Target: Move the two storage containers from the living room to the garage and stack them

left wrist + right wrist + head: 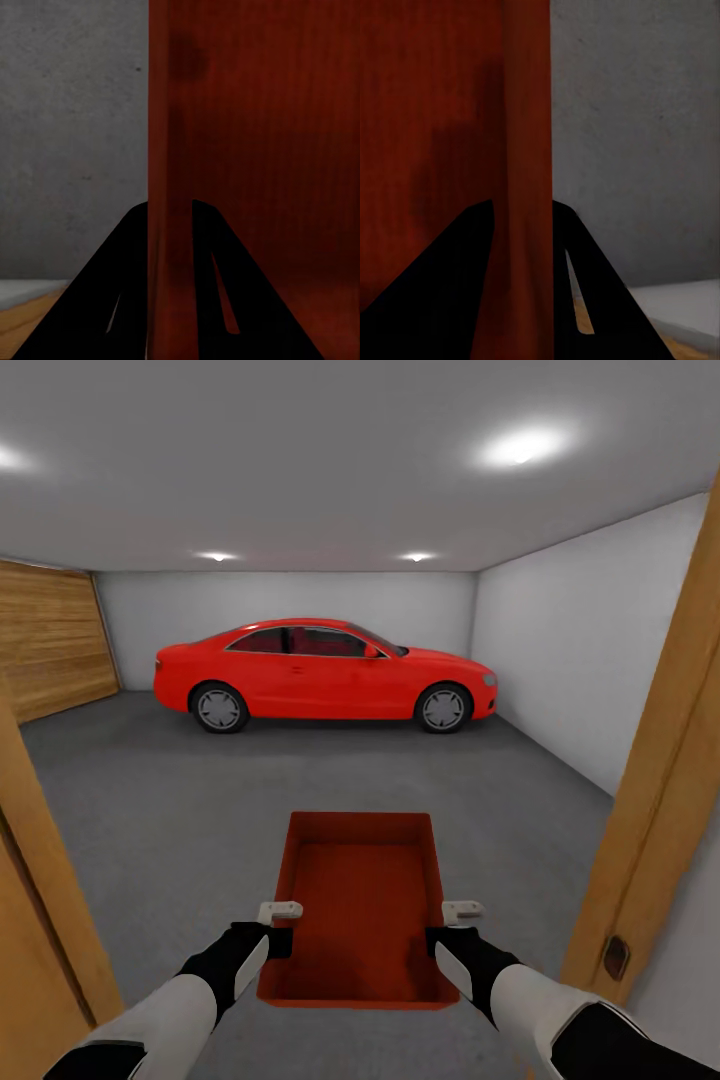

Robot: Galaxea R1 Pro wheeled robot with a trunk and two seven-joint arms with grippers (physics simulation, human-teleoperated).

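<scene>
I hold one orange-red storage container point(360, 905) level in front of me, above the grey concrete floor point(180, 810) of the garage. My left gripper point(280, 925) is shut on its left wall and my right gripper point(448, 925) is shut on its right wall. In the left wrist view the thin red wall point(169, 225) runs between the two black fingers point(112, 292), and in the right wrist view the container wall point(525, 225) sits likewise between the fingers point(585, 277). The bin is open-topped and holds nothing.
I stand in a doorway with wooden frame posts on the left point(40, 880) and right point(670, 780). A red car point(325, 675) is parked across the far end. A wooden garage door point(50, 640) is on the left, a white wall point(590, 660) on the right.
</scene>
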